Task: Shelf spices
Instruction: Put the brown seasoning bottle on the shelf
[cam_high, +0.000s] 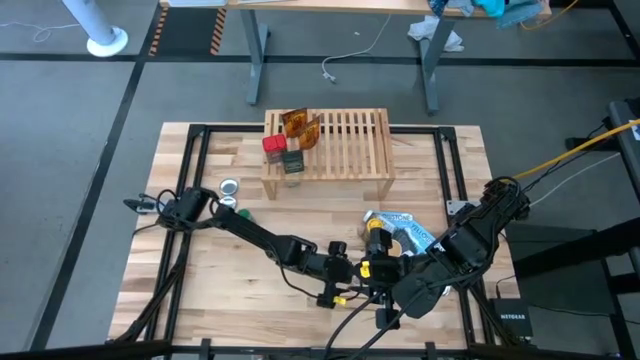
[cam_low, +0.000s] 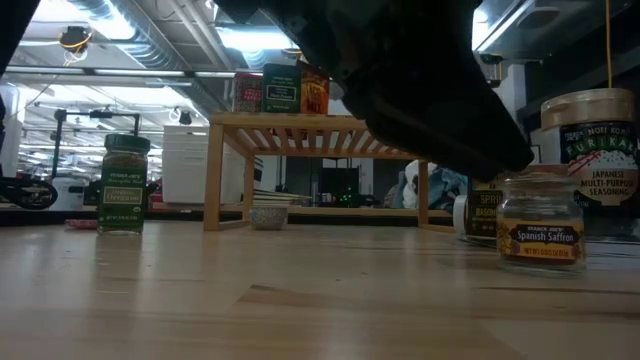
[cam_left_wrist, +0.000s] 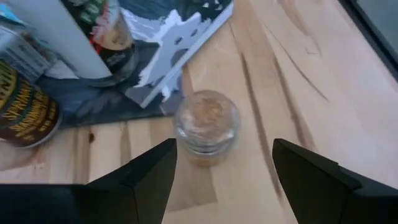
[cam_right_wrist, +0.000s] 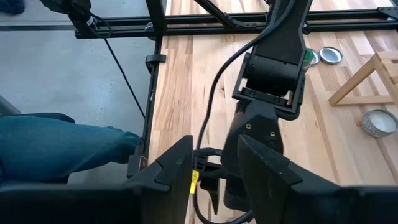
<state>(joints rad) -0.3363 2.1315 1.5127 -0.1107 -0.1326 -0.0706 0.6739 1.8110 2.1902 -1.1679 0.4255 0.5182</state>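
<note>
A small clear jar with a tan top (cam_left_wrist: 207, 124), labelled Spanish Saffron in the low view (cam_low: 540, 226), stands upright on the table. My left gripper (cam_left_wrist: 224, 171) is open just short of it, a finger toward either side, touching nothing. Beside the jar stand a larger jar (cam_left_wrist: 107, 28) and a yellow-labelled tin (cam_left_wrist: 25, 106). The light-wood shelf (cam_high: 340, 150) at the table's far side carries a red-capped jar (cam_high: 272, 145), a green jar (cam_high: 292, 162) and orange packets (cam_high: 300, 125) on its left end. My right gripper (cam_right_wrist: 214, 165) hangs open and empty above the left arm, near the table's front.
A blue-and-black pouch (cam_high: 405, 230) lies under the jars next to the saffron jar. A green-capped jar (cam_low: 123, 185) and silver discs (cam_high: 229, 186) sit left of the shelf. The shelf's slats to the right of its spices are bare. A person's blue-clad leg (cam_right_wrist: 56, 146) shows beyond the table's edge.
</note>
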